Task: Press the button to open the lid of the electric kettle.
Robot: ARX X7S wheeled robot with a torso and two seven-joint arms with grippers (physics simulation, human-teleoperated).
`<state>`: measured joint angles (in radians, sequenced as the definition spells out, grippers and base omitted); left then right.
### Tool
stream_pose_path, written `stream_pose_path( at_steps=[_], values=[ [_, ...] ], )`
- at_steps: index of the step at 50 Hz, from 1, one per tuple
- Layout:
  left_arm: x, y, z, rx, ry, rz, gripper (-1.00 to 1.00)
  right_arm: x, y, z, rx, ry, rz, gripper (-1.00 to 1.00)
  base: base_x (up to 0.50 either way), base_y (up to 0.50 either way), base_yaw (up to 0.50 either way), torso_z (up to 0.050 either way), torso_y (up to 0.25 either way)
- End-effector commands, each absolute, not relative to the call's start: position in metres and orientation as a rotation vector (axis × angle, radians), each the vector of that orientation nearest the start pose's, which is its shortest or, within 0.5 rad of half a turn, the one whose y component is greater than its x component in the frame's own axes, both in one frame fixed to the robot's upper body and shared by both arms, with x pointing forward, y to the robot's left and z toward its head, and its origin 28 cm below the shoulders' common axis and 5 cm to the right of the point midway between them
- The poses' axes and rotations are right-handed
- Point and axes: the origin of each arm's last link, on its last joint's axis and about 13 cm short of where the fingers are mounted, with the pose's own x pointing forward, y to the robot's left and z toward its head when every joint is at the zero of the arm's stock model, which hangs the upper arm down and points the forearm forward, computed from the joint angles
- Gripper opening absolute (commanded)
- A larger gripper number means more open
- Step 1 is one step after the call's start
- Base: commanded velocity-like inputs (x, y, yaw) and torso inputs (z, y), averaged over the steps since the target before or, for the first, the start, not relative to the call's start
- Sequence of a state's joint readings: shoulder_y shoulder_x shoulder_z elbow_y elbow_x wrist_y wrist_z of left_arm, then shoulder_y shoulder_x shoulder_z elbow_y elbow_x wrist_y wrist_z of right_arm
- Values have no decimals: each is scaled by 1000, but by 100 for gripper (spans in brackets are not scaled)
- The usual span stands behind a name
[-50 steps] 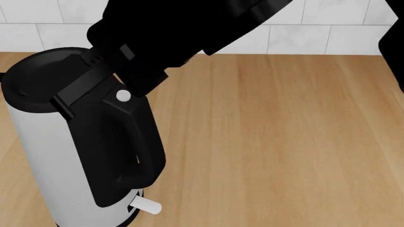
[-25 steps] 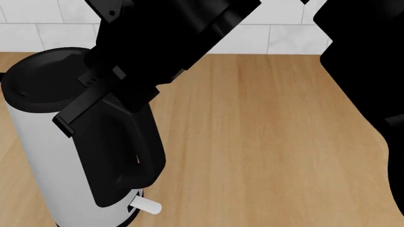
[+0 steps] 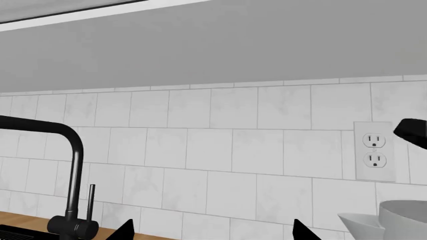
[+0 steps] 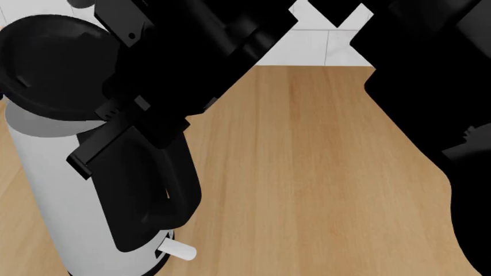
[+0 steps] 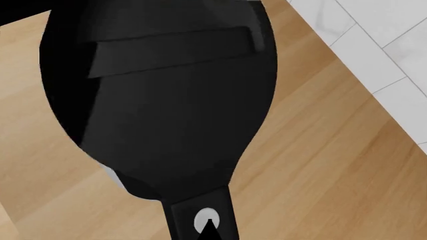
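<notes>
The electric kettle (image 4: 46,172) stands at the left on the wooden counter, white with a black loop handle (image 4: 149,184) and a stubby white lever (image 4: 178,250) at its base. Its black lid (image 4: 50,63) is tilted up off the body. My right gripper (image 4: 153,109) is shut and sits over the top of the handle, hiding the button in the head view. In the right wrist view its tip (image 5: 209,232) touches the small white button (image 5: 202,219), with the lid (image 5: 167,100) beyond. My left gripper (image 3: 213,232) is open and empty, facing the tiled wall.
The wooden counter (image 4: 307,172) runs to the right of the kettle up to a white tiled wall (image 4: 322,46). My right arm (image 4: 445,115) fills the right side. The left wrist view shows a black faucet (image 3: 70,165), a wall outlet (image 3: 373,157) and a grey-white rim (image 3: 400,220).
The lid has swung up from flat to tilted. My right gripper has come down onto the top of the handle and covers the button in the head view. The right arm has moved further in.
</notes>
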<state>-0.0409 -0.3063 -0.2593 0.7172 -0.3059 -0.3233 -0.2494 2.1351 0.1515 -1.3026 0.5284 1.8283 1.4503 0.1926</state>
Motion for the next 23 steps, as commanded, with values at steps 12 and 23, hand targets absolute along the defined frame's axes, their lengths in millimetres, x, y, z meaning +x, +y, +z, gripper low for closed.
stream_pose_path(
  at_steps=[12,23],
  values=[
    [189,282,165,29,-482,283,100,287,-12,407,-619,747,705,-100,1,0,0,0,0],
    [189,282,165,28,-483,284,100,288,-12,405,-622,756,696,-100,2,0,0,0,0]
  ],
)
